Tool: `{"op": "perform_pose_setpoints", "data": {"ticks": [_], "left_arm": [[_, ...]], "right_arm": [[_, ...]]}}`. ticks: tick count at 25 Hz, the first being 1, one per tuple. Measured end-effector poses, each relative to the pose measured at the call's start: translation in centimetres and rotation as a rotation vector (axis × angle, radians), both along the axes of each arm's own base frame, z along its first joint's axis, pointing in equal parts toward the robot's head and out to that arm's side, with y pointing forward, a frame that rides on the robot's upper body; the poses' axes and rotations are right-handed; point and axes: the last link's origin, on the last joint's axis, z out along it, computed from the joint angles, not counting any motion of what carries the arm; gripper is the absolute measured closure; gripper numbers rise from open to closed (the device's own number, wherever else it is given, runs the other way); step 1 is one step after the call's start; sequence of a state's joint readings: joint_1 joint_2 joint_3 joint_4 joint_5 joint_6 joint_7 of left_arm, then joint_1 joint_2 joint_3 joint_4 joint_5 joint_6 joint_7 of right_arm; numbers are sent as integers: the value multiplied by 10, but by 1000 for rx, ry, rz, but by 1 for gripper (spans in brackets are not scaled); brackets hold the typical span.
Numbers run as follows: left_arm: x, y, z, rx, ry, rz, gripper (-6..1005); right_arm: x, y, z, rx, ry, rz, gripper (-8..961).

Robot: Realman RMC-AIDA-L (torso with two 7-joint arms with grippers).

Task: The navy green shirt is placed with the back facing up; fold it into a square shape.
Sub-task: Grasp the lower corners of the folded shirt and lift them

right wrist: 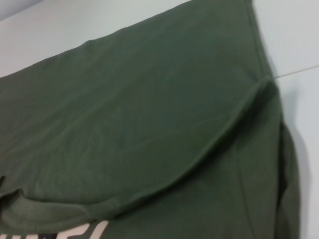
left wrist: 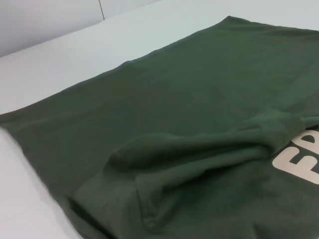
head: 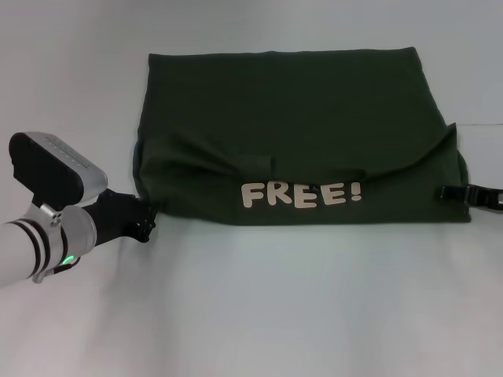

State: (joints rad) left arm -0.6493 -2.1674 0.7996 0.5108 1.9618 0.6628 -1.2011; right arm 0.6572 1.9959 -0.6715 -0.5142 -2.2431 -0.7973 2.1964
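Observation:
The navy green shirt (head: 291, 102) lies on the white table (head: 275, 314), folded into a wide rectangle. Its near part is turned up, so a band with cream "FREE!" lettering (head: 301, 194) runs along the near edge, under a wavy fold line. My left gripper (head: 148, 221) is at the shirt's near left corner, touching or very close to the cloth. My right gripper (head: 452, 192) is at the shirt's right edge near the near corner. The left wrist view shows the shirt (left wrist: 174, 124) with part of the lettering (left wrist: 299, 162). The right wrist view shows the curved fold (right wrist: 124, 114).
Bare white table lies in front of the shirt and to its left (head: 71, 78). A thin seam line crosses the table at the far right (head: 479, 123). The left arm (head: 47, 228) reaches in from the left edge.

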Motion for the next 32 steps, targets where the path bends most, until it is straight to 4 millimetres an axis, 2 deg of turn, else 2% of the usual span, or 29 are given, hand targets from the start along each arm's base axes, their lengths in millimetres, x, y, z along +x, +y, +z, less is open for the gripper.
{"op": "perform_pose_setpoints", "data": {"ticks": [12, 17, 20, 26, 32], "left_arm": [[1, 1, 0, 1, -3, -2, 961], [5, 2, 2, 2, -25, 1, 962], [7, 2, 3, -1, -45, -2, 962], [9, -5, 14, -11, -150, 28, 961], [4, -27, 24, -61, -283, 77, 961]], "right_arm": [[0, -4, -7, -9, 15, -2, 419], [0, -6, -6, -24, 6, 25, 618], [0, -6, -3, -24, 3, 30, 840], [5, -13, 5, -18, 2, 43, 879], [11, -28, 14, -27, 43, 87, 911]]}}
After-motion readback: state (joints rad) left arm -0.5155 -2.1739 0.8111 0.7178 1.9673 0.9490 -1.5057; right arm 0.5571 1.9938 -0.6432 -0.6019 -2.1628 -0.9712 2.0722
